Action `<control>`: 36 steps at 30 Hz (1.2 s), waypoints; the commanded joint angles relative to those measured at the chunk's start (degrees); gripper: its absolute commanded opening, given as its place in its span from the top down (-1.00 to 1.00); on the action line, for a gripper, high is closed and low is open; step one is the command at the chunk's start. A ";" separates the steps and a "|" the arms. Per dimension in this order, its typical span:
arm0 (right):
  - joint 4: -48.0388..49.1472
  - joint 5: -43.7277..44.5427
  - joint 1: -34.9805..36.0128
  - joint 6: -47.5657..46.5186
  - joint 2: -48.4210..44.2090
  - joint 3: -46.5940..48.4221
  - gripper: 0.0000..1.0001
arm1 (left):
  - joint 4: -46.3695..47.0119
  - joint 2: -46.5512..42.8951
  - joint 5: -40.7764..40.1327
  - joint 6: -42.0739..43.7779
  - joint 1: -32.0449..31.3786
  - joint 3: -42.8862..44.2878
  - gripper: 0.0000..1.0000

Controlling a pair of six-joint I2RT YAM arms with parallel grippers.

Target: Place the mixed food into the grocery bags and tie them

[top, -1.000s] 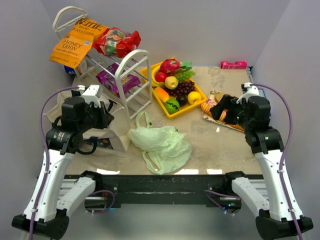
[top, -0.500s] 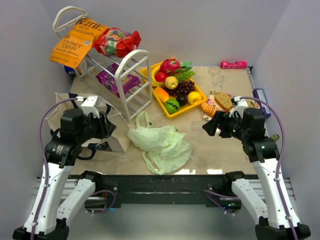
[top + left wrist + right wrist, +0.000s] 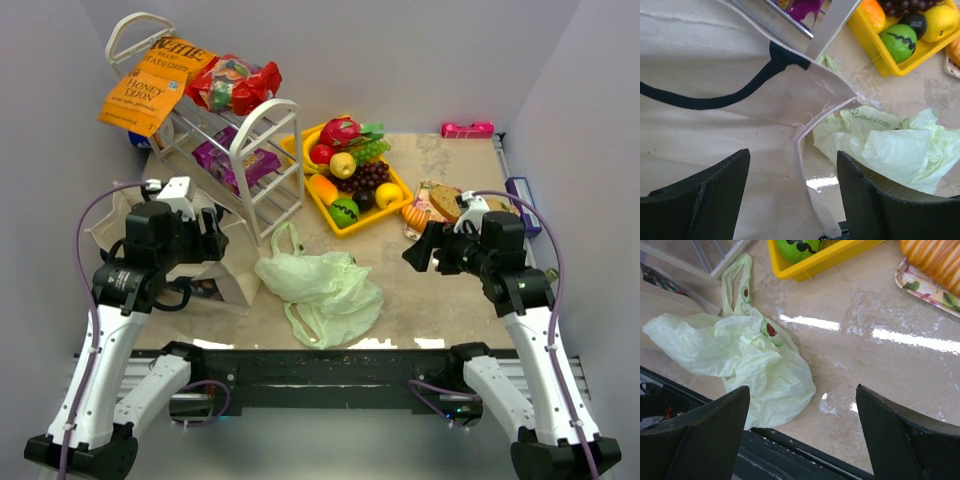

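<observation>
Above the rim of the tote, my left pincer stands released, empty; the green bag lies crumpled just beside, mouth collapsed, so fruit dropped there may slide off

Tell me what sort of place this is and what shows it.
Probably a robotics lab's mock grocery-packing station: a table boxed in by plain walls, a wire rack of chip bags, and a yellow tray of toy fruit beside a pale-green plastic bag.
</observation>
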 commanded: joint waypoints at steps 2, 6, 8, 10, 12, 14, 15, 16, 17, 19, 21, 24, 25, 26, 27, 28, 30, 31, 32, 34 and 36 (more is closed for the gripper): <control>0.20 -0.91 0.16 -1.28 -0.22 0.93 -0.78 | 1.80 -2.02 7.54 -0.60 -0.16 -6.04 0.04; 0.29 -1.00 0.07 -1.28 0.04 -0.04 -0.64 | 5.59 -3.00 20.36 -2.97 -0.16 -9.83 1.00; 0.90 -1.52 0.07 -1.11 -0.04 -0.57 -0.62 | 8.56 -3.52 24.41 -4.12 -0.25 -11.84 1.00; 1.34 -1.61 0.07 -1.02 0.30 -0.74 -0.61 | 10.51 -4.23 28.29 -7.36 -0.60 -13.17 1.00; 1.78 -1.61 0.16 -0.85 0.57 -1.18 -0.62 | 13.06 -5.72 29.61 -10.52 -1.21 -15.10 1.00; 2.39 -1.35 0.07 -0.41 0.92 -1.71 -0.64 | 15.42 -7.64 29.88 -12.90 -1.65 -16.59 1.00; 2.57 -1.44 0.07 0.12 1.01 -1.89 -0.64 | 16.31 -8.44 29.88 -15.87 -2.18 -17.13 1.00; 3.01 -1.52 0.07 0.38 1.01 -2.15 -0.64 | 17.62 -9.06 29.80 -17.73 -2.44 -17.74 1.00; 3.88 -1.61 0.07 0.73 1.10 -2.67 -0.64 | 21.90 -10.72 30.14 -19.75 -2.71 -19.49 1.00; 4.68 -2.14 0.07 1.61 1.10 -3.20 -0.64 | 25.62 -11.70 30.32 -24.68 -4.02 -20.73 1.00; 5.38 -2.84 0.07 1.88 1.45 -3.30 -0.69 | 27.13 -12.14 27.62 -25.56 -5.42 -20.56 1.00; 6.00 -2.67 0.16 2.05 1.97 -2.68 -0.73 | 31.24 -11.35 25.93 -28.97 -8.40 -21.43 1.00; 6.09 -2.67 0.07 2.32 2.06 -2.42 -0.74 | 33.43 -11.18 25.06 -29.86 -9.90 -22.22 1.00; 6.52 -2.84 0.07 2.41 2.33 -2.15 -0.74 | 35.89 -10.04 22.96 -30.31 -12.00 -22.84 1.00; 6.79 -2.93 0.07 2.93 2.76 -1.98 -0.75 | 36.53 -8.90 17.54 -29.97 -17.33 -22.84 1.00; 7.14 -3.28 0.16 3.20 2.94 -1.89 -0.75 | 36.79 -7.41 14.53 -29.53 -20.34 -22.41 1.00; 8.02 -3.55 0.07 3.98 3.21 -1.71 -0.75 | 37.67 -1.44 6.64 -28.13 -29.89 -20.04 1.00; 8.11 -3.55 0.16 4.16 3.38 -1.45 -0.75 | 36.46 0.58 3.63 -27.42 -32.74 -18.55 1.00; 7.76 -3.37 0.25 4.43 3.47 -0.84 -0.75 | 35.83 3.65 0.91 -26.72 -34.94 -15.67 1.00; 7.58 -3.11 0.33 4.95 3.30 -0.22 -0.76 | 36.87 5.60 -4.12 -25.92 -38.03 -13.80 1.00; 7.84 -3.02 0.34 6.00 2.94 -0.22 -0.78 | 39.42 7.71 -3.96 -26.88 -38.74 -13.79 1.00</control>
